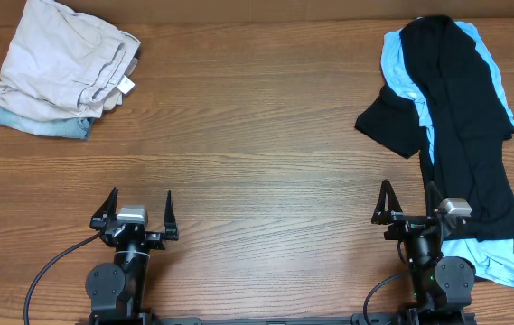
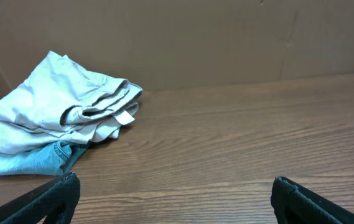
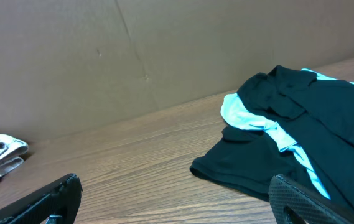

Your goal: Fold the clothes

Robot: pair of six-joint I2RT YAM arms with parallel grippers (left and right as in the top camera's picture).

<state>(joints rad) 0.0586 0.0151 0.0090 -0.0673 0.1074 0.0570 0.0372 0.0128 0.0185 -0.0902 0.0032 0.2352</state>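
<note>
Clothes lie in two groups on the table (image 1: 257, 135), well apart from each other. At your far left, a beige garment (image 1: 62, 54) sits folded on top of a pale blue garment (image 1: 44, 125), with a small white tag (image 1: 126, 86) showing at its right edge. At your right, a black garment (image 1: 464, 126) is spread long and rumpled over a light blue T-shirt (image 1: 399, 63), whose blue shows along the black cloth's edges and at its near end.

Your left gripper (image 1: 140, 199) stands at the near edge, jaws wide apart and holding nothing. Your right gripper (image 1: 408, 191) stands likewise, jaws wide apart and empty, just beside the near left edge of the black garment. Whether it touches the cloth cannot be told from above. The right wrist view shows wood and part of the black garment between its fingers (image 3: 52, 196). A brown cardboard wall (image 2: 214, 43) backs the table.
</note>
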